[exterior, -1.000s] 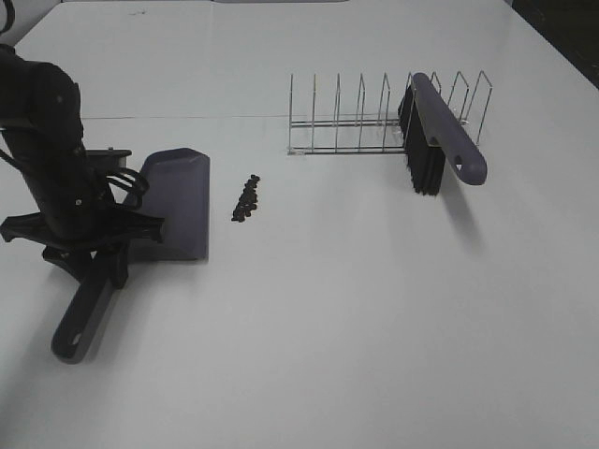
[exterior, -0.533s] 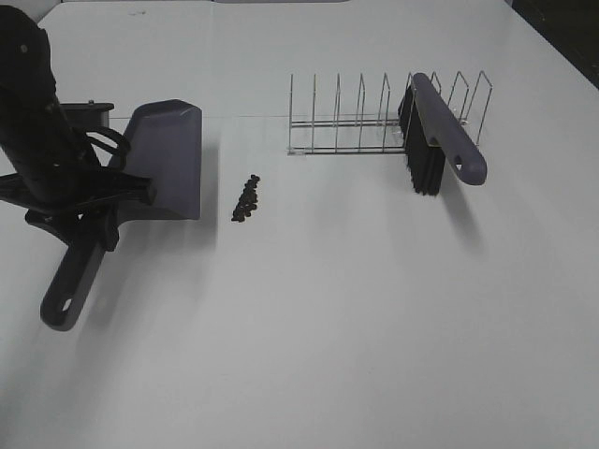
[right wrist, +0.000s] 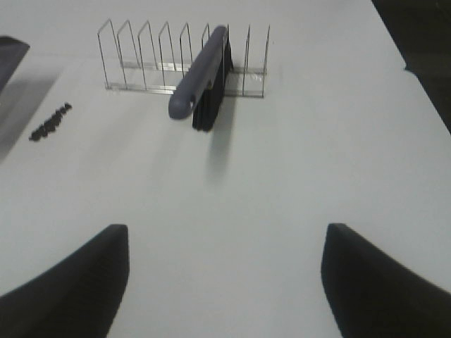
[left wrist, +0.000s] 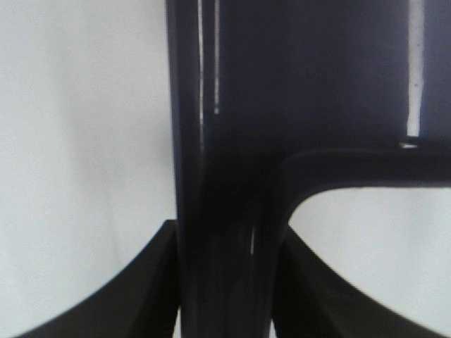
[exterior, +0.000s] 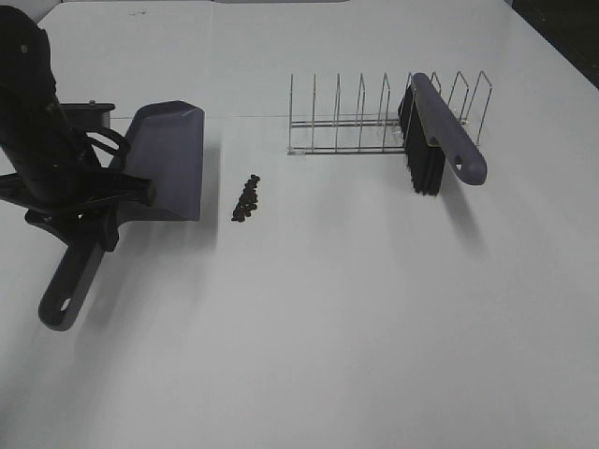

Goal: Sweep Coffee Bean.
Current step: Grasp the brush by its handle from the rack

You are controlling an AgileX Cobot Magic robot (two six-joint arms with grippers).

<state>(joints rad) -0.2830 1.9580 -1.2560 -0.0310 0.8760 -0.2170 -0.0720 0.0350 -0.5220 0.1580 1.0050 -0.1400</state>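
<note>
The coffee beans [exterior: 246, 198] [right wrist: 51, 121] lie in a small dark cluster on the white table. Just left of them is the grey-purple dustpan [exterior: 168, 159] [right wrist: 10, 53], its open edge toward the beans. My left gripper [exterior: 89, 220] [left wrist: 225, 282] is shut on the dustpan's handle [exterior: 70, 281], which fills the left wrist view. The brush [exterior: 440, 131] [right wrist: 201, 74] rests in a wire rack, bristles down. My right gripper [right wrist: 225, 243] is open with nothing between its fingers, some way short of the brush, and out of the exterior high view.
The wire rack [exterior: 337, 122] [right wrist: 141, 60] stands at the back right of the beans, with the brush leaning in its right-hand slots. The table's dark far-right edge [exterior: 562, 37] runs to the right of the rack.
A moment ago the left arm lifted the dustpan off its earlier spot. Beans, brush and rack have not moved.
</note>
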